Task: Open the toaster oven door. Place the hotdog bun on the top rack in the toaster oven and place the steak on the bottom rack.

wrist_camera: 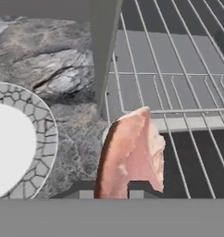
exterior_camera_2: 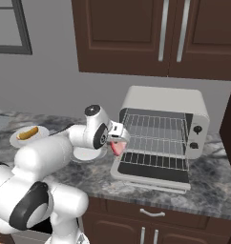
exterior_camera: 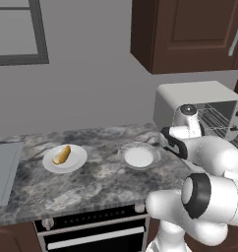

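The jaws are closed on the steak (wrist_camera: 132, 155), which hangs from the gripper (exterior_camera_2: 118, 141) as a pinkish-red slab with paler edges. In the right base view the steak (exterior_camera_2: 117, 148) dangles just beside the left front corner of the toaster oven (exterior_camera_2: 177, 102), above the left edge of the toaster oven door (exterior_camera_2: 151, 174), which lies folded down flat on the counter (exterior_camera_2: 213, 190). From the hand view the meat sits in front of the wire grid, with the oven's grey left wall just to its left.

Inside the open oven, the top rack (exterior_camera_2: 153, 126) and the bottom rack (exterior_camera_2: 155, 145) both span the width as silver wire shelves.

Left of the gripper, a pale bowl (exterior_camera: 138, 156) with a patterned rim stands on the marbled counter. Further left, well apart from the oven, the hotdog bun (exterior_camera: 62, 155) lies on a white plate (exterior_camera: 76, 162). Below the counter edge a black built-in oven (exterior_camera: 91, 234) with knobs shows, and dark wooden cabinets (exterior_camera_2: 136, 33) hang above.
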Available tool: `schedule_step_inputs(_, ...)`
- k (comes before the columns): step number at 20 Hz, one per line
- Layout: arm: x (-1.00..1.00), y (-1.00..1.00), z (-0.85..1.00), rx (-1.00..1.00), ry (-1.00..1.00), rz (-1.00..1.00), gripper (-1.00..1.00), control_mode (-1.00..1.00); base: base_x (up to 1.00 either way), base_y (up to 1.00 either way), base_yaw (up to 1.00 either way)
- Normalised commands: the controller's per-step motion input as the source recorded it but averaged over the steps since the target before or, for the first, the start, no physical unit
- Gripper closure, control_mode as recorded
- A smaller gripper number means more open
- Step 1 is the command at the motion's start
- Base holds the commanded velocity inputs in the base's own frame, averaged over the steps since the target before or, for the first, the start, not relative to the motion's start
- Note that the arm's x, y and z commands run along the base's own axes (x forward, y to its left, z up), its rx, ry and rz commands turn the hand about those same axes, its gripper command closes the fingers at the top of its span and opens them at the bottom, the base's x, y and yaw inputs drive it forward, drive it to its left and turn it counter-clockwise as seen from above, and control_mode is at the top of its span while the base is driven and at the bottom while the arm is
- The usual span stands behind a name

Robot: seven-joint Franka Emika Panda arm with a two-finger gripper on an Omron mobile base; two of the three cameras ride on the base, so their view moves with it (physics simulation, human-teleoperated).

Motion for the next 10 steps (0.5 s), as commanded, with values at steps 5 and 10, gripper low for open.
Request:
schedule_step_inputs(5, 0.09, -0.58, 0.0, -0.11, 0.0, 0.03, 1.0, -1.0, 0.0, 0.0, 0.0)
schedule_step_inputs(10, 0.06, -0.62, 0.0, -0.1, 0.0, 0.02, 1.0, -1.0, 0.0, 0.0, 0.0)
